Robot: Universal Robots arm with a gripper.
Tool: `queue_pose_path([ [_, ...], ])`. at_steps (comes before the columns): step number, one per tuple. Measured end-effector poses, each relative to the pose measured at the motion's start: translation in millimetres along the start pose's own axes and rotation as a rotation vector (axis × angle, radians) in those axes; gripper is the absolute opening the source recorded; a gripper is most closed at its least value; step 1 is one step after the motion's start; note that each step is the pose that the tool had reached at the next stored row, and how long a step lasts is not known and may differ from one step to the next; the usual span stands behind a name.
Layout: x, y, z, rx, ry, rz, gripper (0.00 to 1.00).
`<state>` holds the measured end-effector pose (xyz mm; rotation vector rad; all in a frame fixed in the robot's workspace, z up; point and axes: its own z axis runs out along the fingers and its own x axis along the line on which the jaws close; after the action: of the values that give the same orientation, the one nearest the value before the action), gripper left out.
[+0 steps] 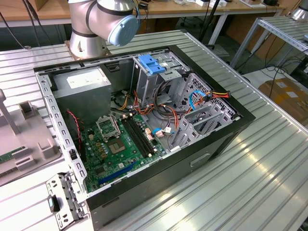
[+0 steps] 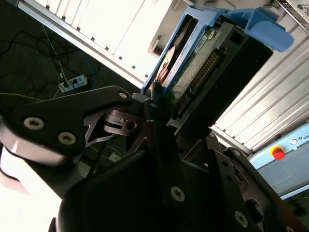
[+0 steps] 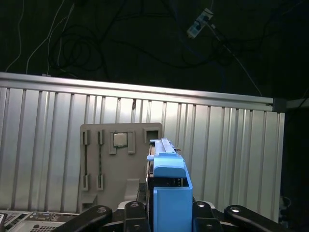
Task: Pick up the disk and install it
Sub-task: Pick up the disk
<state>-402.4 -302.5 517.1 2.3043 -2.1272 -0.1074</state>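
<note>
1. Between the gripper's [image 2: 157, 104] jaws is the disk [image 2: 203, 63], clamped at its blue side rails and held clear of the ribbed table [image 3: 48, 135].
2. On that table sits a grey tray [image 3: 123, 166] holding a chip [image 3: 120, 139].
3. Exterior view: open computer case [image 1: 211, 144] with a blue bracket [image 1: 151, 65] on its drive cage.

The ribbed aluminium tabletop [image 1: 260, 163] carries an open black computer case [image 1: 211, 154] lying on its side near the middle. At the exterior view's left a grey fixture plate [image 1: 29, 144] rests flat on the ribs; it shows in the first wrist view [image 3: 120, 169] too. A small metal bracket [image 1: 62, 202] lies just beside the case's near corner. The arm's base [image 1: 84, 45] stands behind the case.
</note>
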Motion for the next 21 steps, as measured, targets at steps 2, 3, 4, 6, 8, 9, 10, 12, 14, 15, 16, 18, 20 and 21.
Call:
queue_pose_path([
  [2, 2.3, -0.6, -0.1, 0.0000, 0.0000, 0.000, 0.36],
  [3, 3.0, -0.9, -0.2, 0.0000, 0.0000, 0.000, 0.36],
  [4, 4.0, -1.4, -0.3, 0.0000, 0.0000, 0.000, 0.36],
  [6, 5.0, -2.0, -0.3, 0.0000, 0.0000, 0.000, 0.36],
  [8, 5.7, -2.7, -0.4, 0.0000, 0.0000, 0.000, 0.36],
  [9, 6.2, -3.3, -0.5, 0.0000, 0.0000, 0.000, 0.36],
  [10, 6.8, -4.1, -0.5, 0.0000, 0.0000, 0.000, 0.36],
  [12, 7.6, -5.2, -0.6, 0.0000, 0.0000, 0.000, 0.36],
  [14, 8.2, -6.4, -0.7, 0.0000, 0.0000, 0.000, 0.36],
  [15, 8.3, -6.8, -0.7, 0.0000, 0.0000, 0.000, 0.36],
  [16, 8.5, -7.2, -0.7, 0.0000, 0.0000, 0.000, 0.36],
  [18, 8.8, -8.1, -0.8, 0.0000, 0.0000, 0.000, 0.36],
  [20, 9.0, -8.8, -0.8, 0.0000, 0.0000, 0.000, 0.36],
  [21, 9.1, -9.5, -0.8, 0.0001, 0.0000, 0.000, 0.36],
])
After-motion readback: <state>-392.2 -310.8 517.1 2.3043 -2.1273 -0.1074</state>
